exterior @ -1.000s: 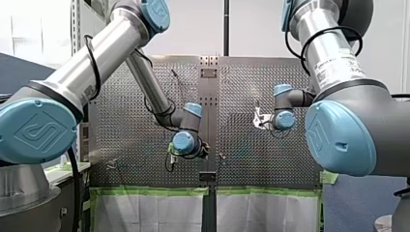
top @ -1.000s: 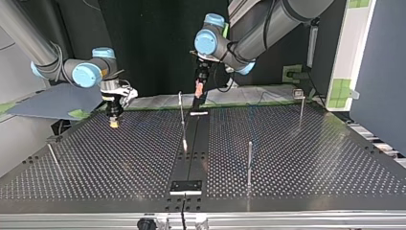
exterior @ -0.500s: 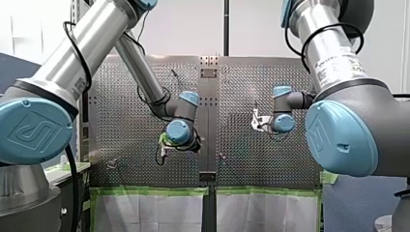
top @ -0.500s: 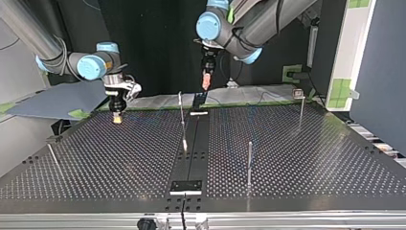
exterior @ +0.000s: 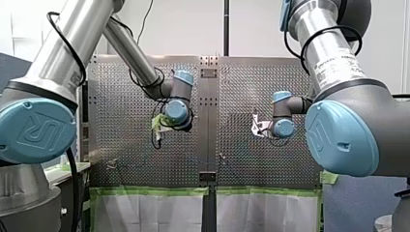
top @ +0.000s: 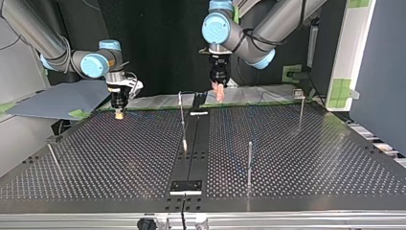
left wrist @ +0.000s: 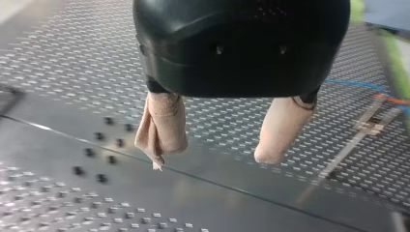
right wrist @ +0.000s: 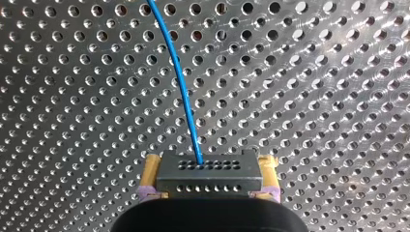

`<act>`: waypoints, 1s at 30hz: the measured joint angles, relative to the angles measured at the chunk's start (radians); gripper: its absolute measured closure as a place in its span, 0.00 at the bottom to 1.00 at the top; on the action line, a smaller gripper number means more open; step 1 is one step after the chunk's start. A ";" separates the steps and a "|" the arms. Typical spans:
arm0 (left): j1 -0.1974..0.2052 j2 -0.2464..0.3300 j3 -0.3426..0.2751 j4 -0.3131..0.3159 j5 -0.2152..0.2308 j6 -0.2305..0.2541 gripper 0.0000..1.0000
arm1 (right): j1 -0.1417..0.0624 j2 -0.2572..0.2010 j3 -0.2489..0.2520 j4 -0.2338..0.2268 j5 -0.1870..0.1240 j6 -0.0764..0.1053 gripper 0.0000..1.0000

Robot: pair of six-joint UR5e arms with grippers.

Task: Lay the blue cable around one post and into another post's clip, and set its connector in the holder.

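Right claw (right wrist: 209, 179) clamps the connector (right wrist: 212, 166) to steer the blue cable (right wrist: 179, 82); left claw (left wrist: 220, 140) gapes empty, drawing up and away.

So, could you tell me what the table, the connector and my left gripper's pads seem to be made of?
Table: bare metal, probably aluminium; glossy reflections round its drilled holes. Connector: apparently dull grey metal, matte and perforated, though plastic is possible. Left gripper's pads: soft beige wrap, perhaps tape or fabric; one is creased and frayed.
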 joint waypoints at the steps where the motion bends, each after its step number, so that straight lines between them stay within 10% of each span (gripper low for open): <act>1: 0.002 0.009 0.001 0.000 0.005 -0.007 0.00 | 0.000 0.000 0.000 0.001 0.000 0.000 0.99; 7: 0.014 0.068 0.003 0.002 0.021 -0.058 0.00 | 0.000 0.002 0.000 0.001 0.000 -0.001 0.99; 30: 0.052 0.291 0.020 -0.010 -0.160 -0.280 0.00 | 0.001 0.005 0.000 -0.009 -0.004 -0.002 0.99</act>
